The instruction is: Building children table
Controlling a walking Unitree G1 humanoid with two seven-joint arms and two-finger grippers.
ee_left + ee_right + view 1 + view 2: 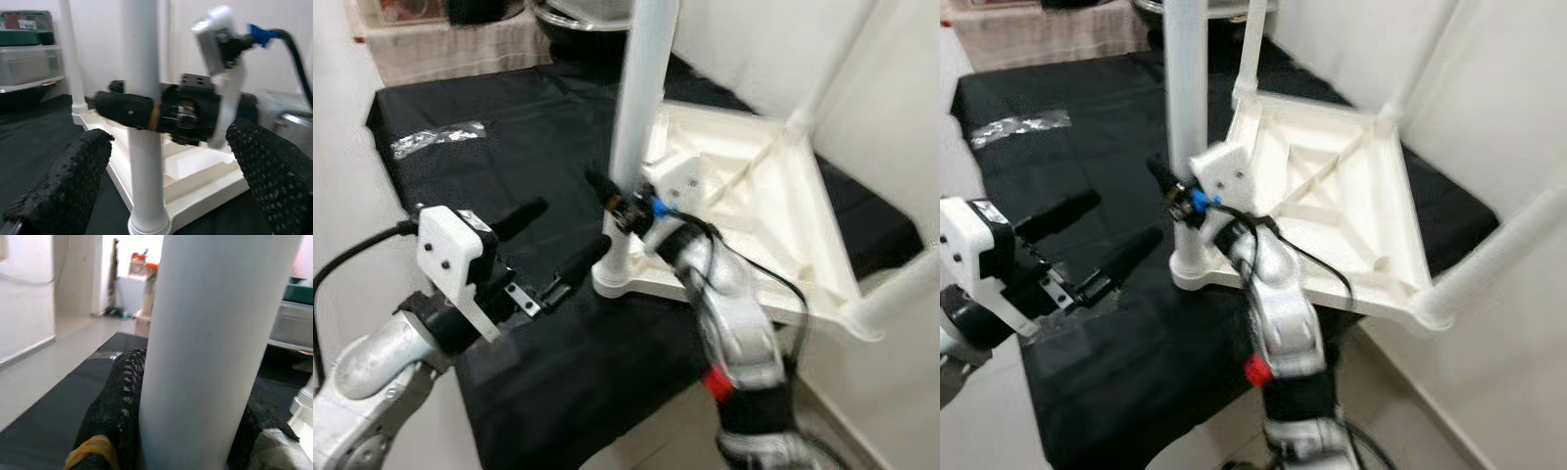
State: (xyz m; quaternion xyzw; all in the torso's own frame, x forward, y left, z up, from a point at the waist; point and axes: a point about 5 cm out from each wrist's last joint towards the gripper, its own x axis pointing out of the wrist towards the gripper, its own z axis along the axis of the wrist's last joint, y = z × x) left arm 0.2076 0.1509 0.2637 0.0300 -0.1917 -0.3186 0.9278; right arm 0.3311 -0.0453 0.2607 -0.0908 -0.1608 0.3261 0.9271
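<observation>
A white children's table (773, 206) lies upside down on a black cloth (509, 147), its legs pointing up. My right gripper (1175, 186) is shut on the near-left leg (641, 98), well above the socket. In the right wrist view the white leg (215, 333) stands between the two black fingers (112, 401), which press against it on either side. My left gripper (573, 227) is open, a short way left of that leg and about level with my right gripper. Its fingers (63, 186) frame the leg (142, 161) without touching it.
Other white legs rise at the far right corner (822, 93) and the near right corner (901, 284). A clear plastic bag (435, 137) lies on the cloth at the back left. A metal bowl (578, 15) stands behind. A white wall is close on the right.
</observation>
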